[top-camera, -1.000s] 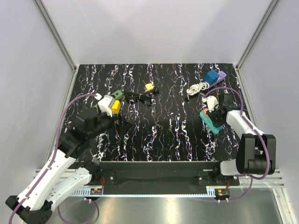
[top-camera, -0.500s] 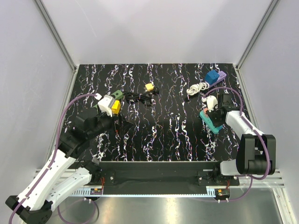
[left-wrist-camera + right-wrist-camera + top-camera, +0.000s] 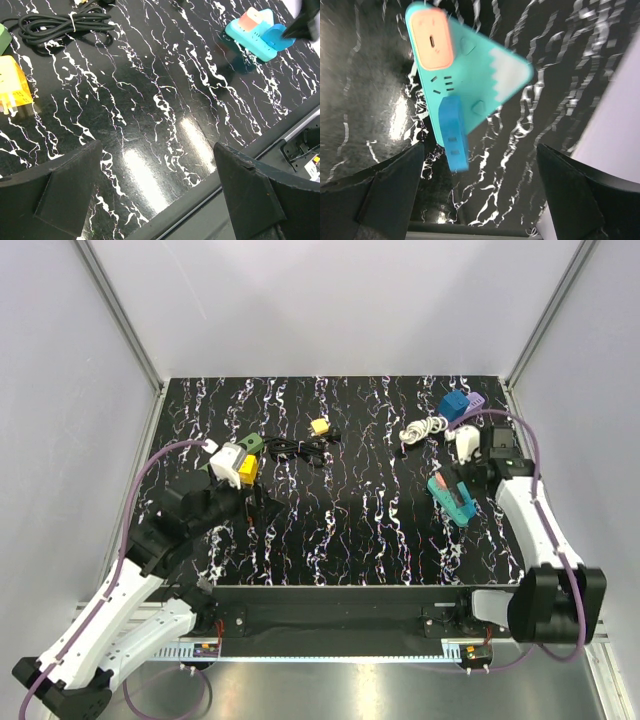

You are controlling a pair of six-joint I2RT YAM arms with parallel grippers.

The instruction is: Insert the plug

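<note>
A teal power strip point(image 3: 465, 65) with an orange end lies on the black marbled table at the right point(image 3: 450, 498). A blue plug point(image 3: 454, 134) stands on its face and looks seated in it; the left wrist view shows both, the strip point(image 3: 250, 31) and the plug point(image 3: 278, 36). My right gripper point(image 3: 480, 150) hangs open above the strip's near end, touching nothing, and sits just right of the strip point(image 3: 470, 472) in the top view. My left gripper point(image 3: 157, 145) is open and empty over the table's left front point(image 3: 255, 508).
At the left back lie a yellow adapter point(image 3: 247, 471), a green block point(image 3: 252, 443) and a coiled black cable point(image 3: 296, 450). A small yellow plug point(image 3: 320, 426), a white cord point(image 3: 422, 428) and a blue block point(image 3: 453, 406) lie farther back.
My right gripper has opened and pulled up and back from the teal strip, leaving the blue plug on it. The left arm has not moved.
</note>
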